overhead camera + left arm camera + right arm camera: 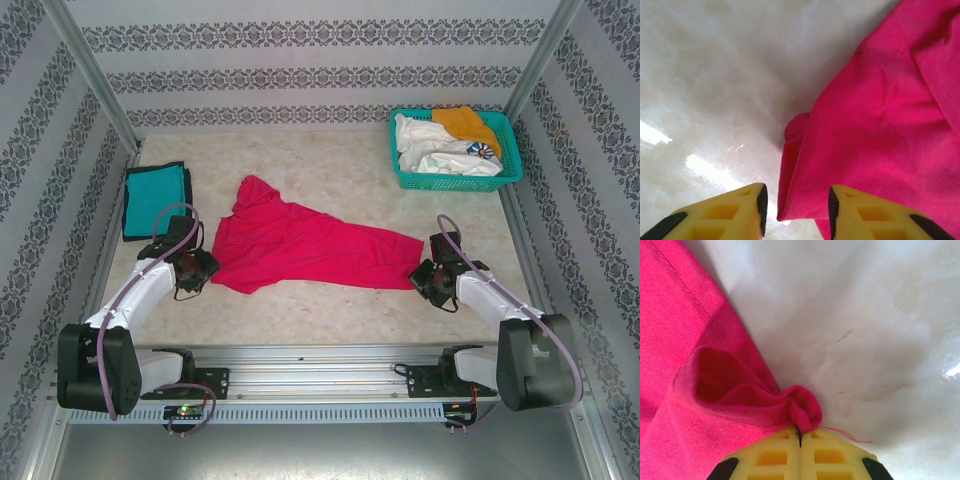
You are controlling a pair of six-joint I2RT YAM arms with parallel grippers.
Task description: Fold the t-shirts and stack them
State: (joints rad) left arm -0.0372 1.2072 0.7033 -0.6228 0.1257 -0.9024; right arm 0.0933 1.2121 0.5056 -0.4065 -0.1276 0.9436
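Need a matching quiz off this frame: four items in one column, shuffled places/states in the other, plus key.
Column A
1. pink t-shirt
2. teal t-shirt
3. left hand
4. right hand

Column B
a. folded flat at the left side of the table
b. shut, pinching a pink hem
c. spread loosely across the table's middle
d. open, a pink edge lying between its fingers

Pairs: 1-c, 2-a, 3-d, 4-b
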